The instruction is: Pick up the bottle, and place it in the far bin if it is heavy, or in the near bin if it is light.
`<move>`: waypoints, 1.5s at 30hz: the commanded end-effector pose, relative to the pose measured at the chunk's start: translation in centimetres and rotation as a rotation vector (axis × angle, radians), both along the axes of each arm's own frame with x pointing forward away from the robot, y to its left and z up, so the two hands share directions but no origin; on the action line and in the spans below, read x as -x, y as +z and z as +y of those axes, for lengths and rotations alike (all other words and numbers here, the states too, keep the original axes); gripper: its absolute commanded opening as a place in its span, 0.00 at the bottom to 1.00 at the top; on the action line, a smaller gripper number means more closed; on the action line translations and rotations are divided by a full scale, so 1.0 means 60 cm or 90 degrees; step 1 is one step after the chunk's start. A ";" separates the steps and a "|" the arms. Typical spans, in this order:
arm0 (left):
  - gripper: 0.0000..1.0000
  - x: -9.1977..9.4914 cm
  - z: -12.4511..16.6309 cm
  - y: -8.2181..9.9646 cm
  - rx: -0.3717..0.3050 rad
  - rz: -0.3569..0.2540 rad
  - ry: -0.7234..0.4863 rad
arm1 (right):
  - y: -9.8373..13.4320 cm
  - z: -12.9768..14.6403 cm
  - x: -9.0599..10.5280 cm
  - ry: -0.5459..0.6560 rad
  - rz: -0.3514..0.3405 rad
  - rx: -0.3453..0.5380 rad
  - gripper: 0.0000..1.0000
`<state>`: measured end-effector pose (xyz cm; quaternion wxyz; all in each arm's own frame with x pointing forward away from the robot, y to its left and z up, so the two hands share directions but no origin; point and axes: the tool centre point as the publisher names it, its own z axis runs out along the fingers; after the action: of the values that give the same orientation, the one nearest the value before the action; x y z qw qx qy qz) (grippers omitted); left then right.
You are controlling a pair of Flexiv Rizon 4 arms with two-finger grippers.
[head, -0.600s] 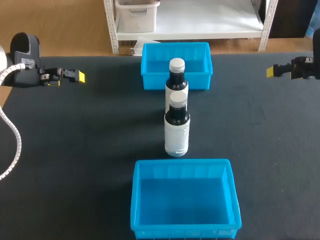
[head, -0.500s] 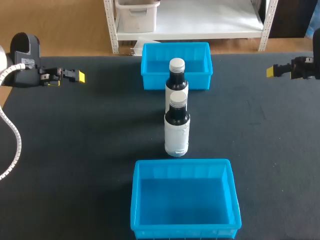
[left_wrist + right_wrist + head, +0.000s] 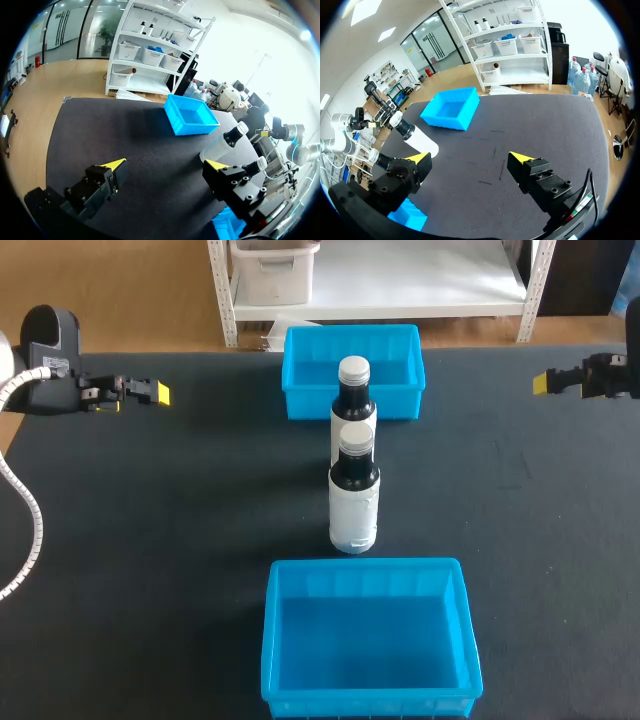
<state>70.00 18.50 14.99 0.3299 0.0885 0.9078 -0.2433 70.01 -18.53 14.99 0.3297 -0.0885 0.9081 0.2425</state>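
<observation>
plainly, the left gripper (image 3: pixel 166 164) is held wide open with nothing between its yellow-tipped fingers, and the right gripper (image 3: pixel 470 156) is spread just as wide and is also empty. well ahead of both grippers, between them on the dark table (image 3: pixel 150 520), two dark bottles with white caps are stood upright. the farther bottle (image 3: pixel 353 390) is set just beside the far bin (image 3: pixel 300 390), and the nearer bottle (image 3: pixel 354 502) is placed between it and the near bin (image 3: pixel 275 640). each bottle is wrapped in a white label, on which no writing can be made out. the spread of the fingers is shown by the wrist views. from above, the bottles are seen in line, one partly covering the other. in each wrist view one bottle is seen whole ahead of a finger, while the other is largely hidden behind that finger.
</observation>
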 end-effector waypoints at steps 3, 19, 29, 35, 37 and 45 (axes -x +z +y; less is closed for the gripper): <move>1.00 0.000 0.000 0.000 0.000 0.000 0.000 | 0.005 -0.006 0.000 0.008 -0.005 0.007 1.00; 1.00 0.000 0.000 0.000 0.000 0.000 0.000 | 0.047 -0.007 0.032 0.635 0.017 0.024 1.00; 1.00 0.000 0.000 0.000 0.000 0.000 0.000 | 0.047 -0.007 0.032 0.635 0.017 0.024 1.00; 1.00 0.000 0.000 0.000 0.000 0.000 0.000 | 0.047 -0.007 0.032 0.635 0.017 0.024 1.00; 1.00 0.000 0.000 0.000 0.000 0.000 0.000 | 0.041 0.004 0.032 0.668 -0.050 0.005 1.00; 1.00 0.000 0.000 0.000 0.000 0.000 0.000 | 0.030 0.071 0.055 0.693 -0.167 0.033 1.00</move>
<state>70.00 18.49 14.99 0.3299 0.0886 0.9078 -0.2433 66.59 -14.84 17.30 0.2740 -0.5672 0.7125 0.3090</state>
